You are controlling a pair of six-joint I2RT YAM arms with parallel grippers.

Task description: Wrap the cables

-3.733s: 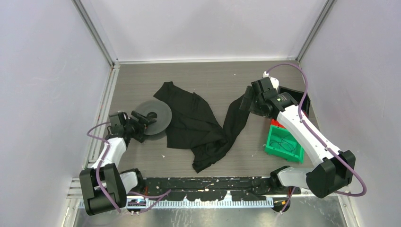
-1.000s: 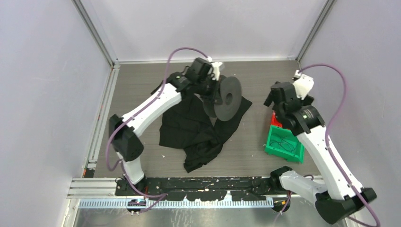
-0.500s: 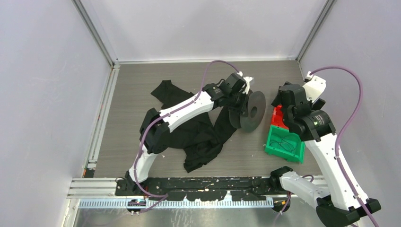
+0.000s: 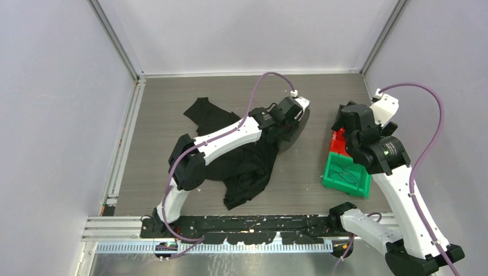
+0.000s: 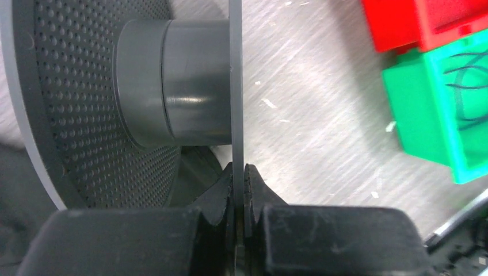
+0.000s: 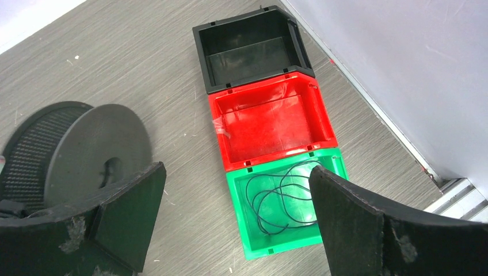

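The cables are one thin dark wire (image 6: pixel 282 201) lying in loose loops inside the green bin (image 6: pixel 237 214), also seen from above (image 4: pixel 344 174). My left gripper (image 5: pixel 239 172) is shut on the thin flange of a grey spool (image 5: pixel 178 86) and holds it on edge. From above, the spool (image 4: pixel 300 127) is just left of the bins, partly hidden by the left gripper (image 4: pixel 288 122). My right gripper (image 6: pixel 236 172) stands wide open above the bins, with nothing between its fingers. The top view shows the right gripper (image 4: pixel 346 118) over the red bin.
A red bin (image 6: pixel 270 123) and a black bin (image 6: pixel 247 49) stand in a row behind the green one, by the right wall. A black cloth garment (image 4: pixel 241 158) lies crumpled under the left arm at mid-table. Metal rails edge the table.
The left arm has carried the spool rightward toward the bins and turned it edge-on to the top camera. The right arm has shifted slightly right and stays open.
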